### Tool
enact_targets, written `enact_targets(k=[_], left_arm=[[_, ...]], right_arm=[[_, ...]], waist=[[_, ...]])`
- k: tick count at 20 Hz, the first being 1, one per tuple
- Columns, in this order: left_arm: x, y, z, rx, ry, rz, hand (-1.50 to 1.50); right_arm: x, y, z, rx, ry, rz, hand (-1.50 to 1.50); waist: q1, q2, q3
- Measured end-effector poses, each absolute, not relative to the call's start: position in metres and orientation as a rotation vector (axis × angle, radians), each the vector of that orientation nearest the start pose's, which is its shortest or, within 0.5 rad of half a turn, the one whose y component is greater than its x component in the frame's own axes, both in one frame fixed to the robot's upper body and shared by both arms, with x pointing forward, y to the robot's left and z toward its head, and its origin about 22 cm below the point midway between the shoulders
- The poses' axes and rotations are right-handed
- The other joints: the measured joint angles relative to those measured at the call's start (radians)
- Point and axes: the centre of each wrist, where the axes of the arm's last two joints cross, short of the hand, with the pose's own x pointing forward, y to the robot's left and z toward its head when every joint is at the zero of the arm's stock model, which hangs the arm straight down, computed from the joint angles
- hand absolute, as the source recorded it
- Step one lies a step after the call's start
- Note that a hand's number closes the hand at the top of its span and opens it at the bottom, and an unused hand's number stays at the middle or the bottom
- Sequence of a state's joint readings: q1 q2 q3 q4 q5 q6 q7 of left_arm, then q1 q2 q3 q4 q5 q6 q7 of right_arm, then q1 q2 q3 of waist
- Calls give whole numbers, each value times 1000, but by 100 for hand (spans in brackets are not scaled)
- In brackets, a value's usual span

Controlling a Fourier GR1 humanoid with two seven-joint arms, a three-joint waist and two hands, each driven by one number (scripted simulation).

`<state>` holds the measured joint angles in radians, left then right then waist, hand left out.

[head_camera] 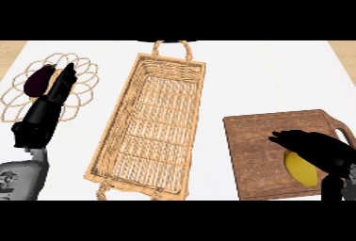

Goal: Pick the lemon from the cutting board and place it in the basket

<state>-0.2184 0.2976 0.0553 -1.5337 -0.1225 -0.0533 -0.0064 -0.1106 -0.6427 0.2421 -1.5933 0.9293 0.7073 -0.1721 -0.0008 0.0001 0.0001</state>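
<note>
A yellow lemon (300, 169) lies on the brown wooden cutting board (261, 141) at the right. My right hand (316, 147) is over the lemon, fingers curved above its top and covering part of it; I cannot see whether they grip it. A long wicker basket (154, 127) with handles at both ends stands in the middle, left of the board, with nothing inside. At the left my left hand (52, 101) rests open, fingers pointing up and away.
A dark purple eggplant (38, 80) lies on a round wire trivet (76, 89) at the far left, partly behind my left hand's fingers. White countertop (278, 75) surrounds the basket and board.
</note>
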Motion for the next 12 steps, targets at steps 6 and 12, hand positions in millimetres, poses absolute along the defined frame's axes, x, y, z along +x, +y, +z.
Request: enact_targets(k=[6, 12], left_arm=[[289, 294, 71, 296, -1720, -377, 0], [283, 299, 75, 295, -1720, -380, 0]], right_arm=[[259, -311, 51, -451, -861, 1773, 150], [264, -312, 43, -463, -918, 1748, 150]], waist=[[2, -1, -1], [4, -8, -8]])
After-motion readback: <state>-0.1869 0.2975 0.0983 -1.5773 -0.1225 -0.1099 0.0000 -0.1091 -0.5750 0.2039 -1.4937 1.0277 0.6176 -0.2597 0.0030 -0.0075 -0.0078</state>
